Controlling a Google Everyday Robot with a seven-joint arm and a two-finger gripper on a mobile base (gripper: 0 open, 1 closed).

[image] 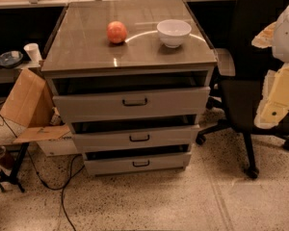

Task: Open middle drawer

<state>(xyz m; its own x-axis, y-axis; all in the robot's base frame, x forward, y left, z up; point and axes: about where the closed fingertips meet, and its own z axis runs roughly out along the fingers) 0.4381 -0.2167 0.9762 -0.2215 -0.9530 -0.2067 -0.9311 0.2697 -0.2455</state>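
Note:
The middle drawer (137,138) is the second of three grey fronts on the cabinet, with a small dark bar handle (139,138) at its centre. A dark gap shows above its front. The taller top drawer (132,103) sits above it, sticking out a little. The lowest drawer (139,163) is below. My gripper (278,97) is a blurred white and yellow shape at the right edge, close to the camera, well right of the cabinet and touching nothing.
An orange-red fruit (116,32) and a white bowl (174,32) sit on the cabinet top (86,47). A black office chair (253,71) stands right of the cabinet. A cardboard box (26,100), a cable (62,186) and a stand lie on the left floor.

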